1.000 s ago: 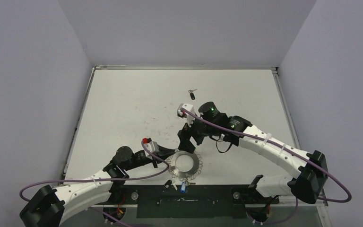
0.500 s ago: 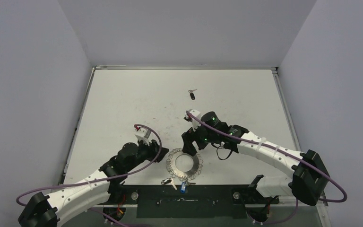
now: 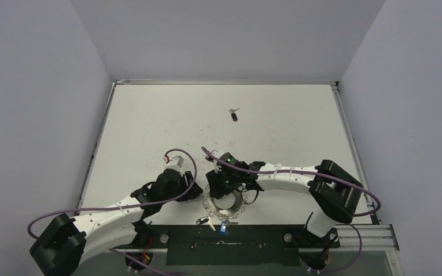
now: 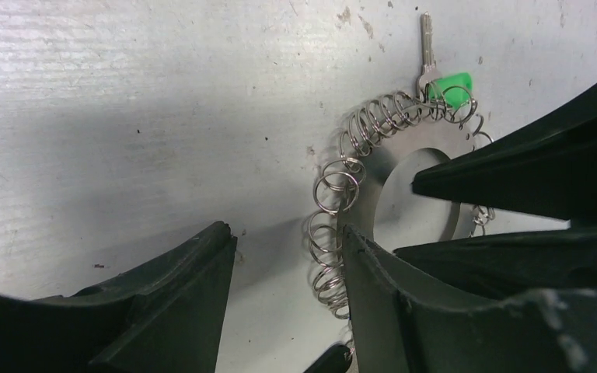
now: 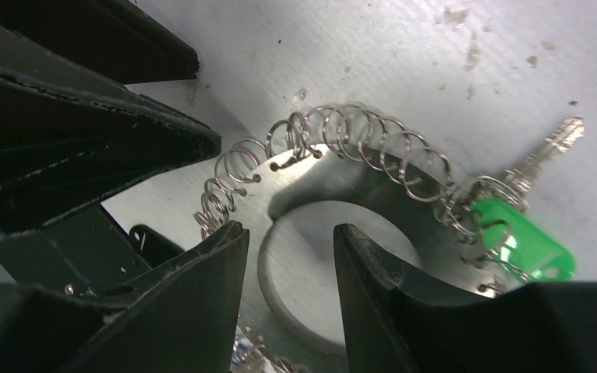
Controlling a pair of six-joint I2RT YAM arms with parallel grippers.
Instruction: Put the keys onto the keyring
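Note:
The keyring (image 3: 225,199) lies flat near the table's front edge, a silvery band with a looped wire rim (image 4: 333,233) and a hollow centre. My left gripper (image 4: 288,231) is open at its left side, with the right finger (image 4: 381,295) over the band and the loops in the gap. My right gripper (image 5: 289,231) is open and straddles the band (image 5: 276,260), one tip over the rim, the other in the hollow. One black-headed key (image 3: 233,115) lies far back. Another key (image 3: 204,220) lies just in front of the ring.
A green-headed key (image 5: 525,242) hangs on the ring's loops, also visible as the green key (image 4: 447,84) in the left wrist view. A blue-headed key (image 3: 223,227) lies at the front edge by the black base rail (image 3: 253,244). Both arms crowd the ring.
My left gripper has opened and drawn slightly back to the ring's left. My right arm has come down from the far side onto the ring, and its jaws have narrowed.

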